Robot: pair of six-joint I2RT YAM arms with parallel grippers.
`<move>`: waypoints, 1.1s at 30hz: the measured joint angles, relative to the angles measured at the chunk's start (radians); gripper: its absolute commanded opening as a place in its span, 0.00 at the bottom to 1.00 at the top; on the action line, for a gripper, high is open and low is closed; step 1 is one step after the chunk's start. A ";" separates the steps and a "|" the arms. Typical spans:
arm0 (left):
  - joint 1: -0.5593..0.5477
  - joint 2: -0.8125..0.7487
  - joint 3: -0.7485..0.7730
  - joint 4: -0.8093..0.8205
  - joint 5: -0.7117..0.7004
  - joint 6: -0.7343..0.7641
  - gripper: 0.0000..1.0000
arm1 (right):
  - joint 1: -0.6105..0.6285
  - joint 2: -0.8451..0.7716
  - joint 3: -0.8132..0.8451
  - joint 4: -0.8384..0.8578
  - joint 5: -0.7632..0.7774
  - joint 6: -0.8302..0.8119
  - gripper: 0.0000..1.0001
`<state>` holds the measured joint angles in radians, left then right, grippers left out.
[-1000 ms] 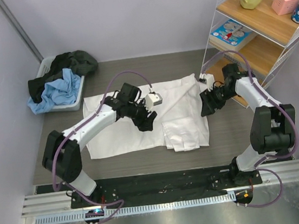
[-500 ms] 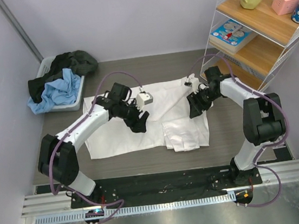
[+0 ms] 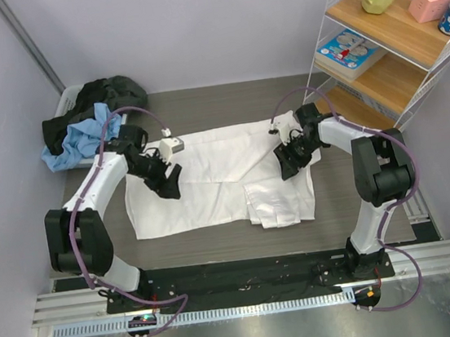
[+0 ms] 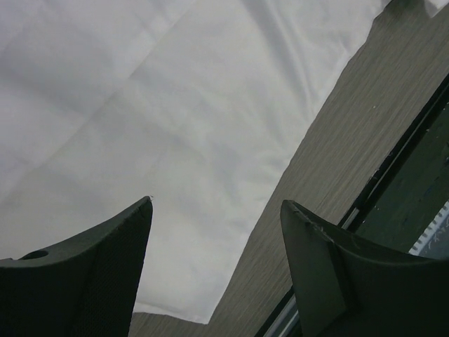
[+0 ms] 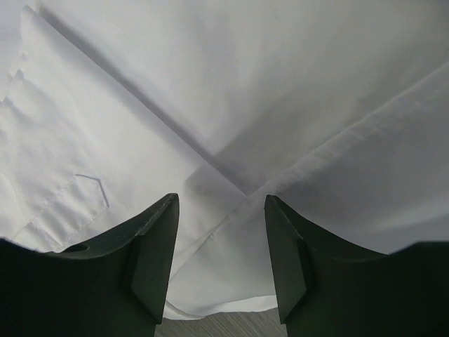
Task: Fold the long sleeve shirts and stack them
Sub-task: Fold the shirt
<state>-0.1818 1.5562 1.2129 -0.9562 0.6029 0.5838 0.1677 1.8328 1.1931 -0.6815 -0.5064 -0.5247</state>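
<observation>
A white long sleeve shirt [image 3: 205, 204] lies spread flat across the table, with folded layers bunched at its right front. My left gripper [image 3: 167, 189] hovers over the shirt's left part. In the left wrist view its dark fingers [image 4: 105, 267] stand wide apart, the left gripper [image 4: 216, 201] is open with nothing between them, and the white cloth [image 4: 175, 105] and its front corner lie below. My right gripper [image 3: 286, 167] is over the shirt's right part. The right wrist view shows the right gripper [image 5: 221, 196] open above a seam and hem of the cloth [image 5: 245, 84].
A grey bin [image 3: 116, 153] holding dark and blue clothes sits at the back left. A wire shelf unit [image 3: 382, 42] with a mug, boxes and a jar stands at the right. A bare wood-grain table [image 3: 201, 106] runs behind the shirt, and a black rail [image 4: 393, 175] edges the front.
My left arm has swung left across the shirt and its fingers have spread wider. My right gripper has moved inward onto the shirt's right side, staying open.
</observation>
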 measured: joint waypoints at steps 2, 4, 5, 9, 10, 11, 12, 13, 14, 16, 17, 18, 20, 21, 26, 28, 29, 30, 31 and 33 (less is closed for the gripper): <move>0.049 0.000 -0.010 -0.017 -0.004 0.030 0.75 | 0.012 0.000 -0.002 0.000 -0.001 -0.001 0.53; 0.089 0.000 -0.018 -0.032 -0.015 0.061 0.74 | 0.023 0.000 -0.003 0.000 -0.005 -0.003 0.51; 0.104 0.000 -0.021 -0.036 -0.024 0.077 0.74 | 0.025 0.000 -0.003 -0.002 -0.008 -0.005 0.46; 0.126 0.004 -0.037 -0.051 -0.061 0.133 0.74 | 0.030 0.000 -0.003 -0.018 -0.015 -0.023 0.32; 0.126 0.004 -0.045 -0.053 -0.071 0.147 0.73 | 0.030 0.000 -0.003 -0.023 -0.015 -0.025 0.28; 0.127 0.004 -0.051 -0.054 -0.079 0.159 0.73 | 0.030 0.000 -0.003 -0.026 -0.015 -0.027 0.19; 0.130 0.004 -0.063 -0.054 -0.092 0.174 0.73 | 0.030 0.000 -0.003 -0.031 -0.015 -0.028 0.14; 0.131 0.004 -0.075 -0.054 -0.103 0.188 0.73 | 0.030 0.000 -0.003 -0.034 -0.014 -0.033 0.11; 0.132 0.004 -0.088 -0.055 -0.113 0.201 0.73 | 0.030 0.000 -0.003 -0.037 -0.015 -0.036 0.02; 0.134 0.004 -0.113 -0.056 -0.133 0.225 0.73 | 0.030 -0.001 -0.003 -0.042 -0.014 -0.041 0.01; 0.135 0.004 -0.123 -0.056 -0.142 0.237 0.73 | 0.030 -0.003 -0.003 -0.045 -0.014 -0.042 0.01; 0.137 0.004 -0.130 -0.056 -0.148 0.245 0.73 | 0.030 -0.006 -0.003 -0.050 -0.015 -0.042 0.01; 0.138 0.002 -0.149 -0.051 -0.165 0.265 0.73 | 0.030 -0.021 -0.006 -0.059 -0.016 -0.042 0.01; 0.138 0.000 -0.158 -0.051 -0.172 0.272 0.73 | 0.030 -0.031 -0.010 -0.060 -0.016 -0.042 0.01; 0.138 -0.011 -0.197 -0.048 -0.199 0.330 0.70 | 0.029 -0.093 -0.031 -0.078 -0.024 -0.043 0.01; 0.138 -0.019 -0.220 -0.048 -0.216 0.362 0.70 | 0.030 -0.113 -0.039 -0.089 -0.031 -0.045 0.01; 0.138 -0.023 -0.231 -0.047 -0.223 0.373 0.69 | 0.030 -0.120 -0.043 -0.092 -0.033 -0.046 0.01; 0.138 -0.028 -0.246 -0.047 -0.232 0.394 0.69 | 0.030 -0.127 -0.050 -0.096 -0.037 -0.048 0.01; 0.138 -0.032 -0.262 -0.047 -0.242 0.410 0.69 | 0.030 -0.133 -0.057 -0.100 -0.039 -0.049 0.01; 0.138 -0.043 -0.296 -0.043 -0.258 0.440 0.69 | 0.030 -0.146 -0.072 -0.113 -0.045 -0.050 0.01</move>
<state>-0.0433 1.5127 0.9165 -0.9993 0.3447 1.0241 0.1974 1.6871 1.1210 -0.7948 -0.5510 -0.5747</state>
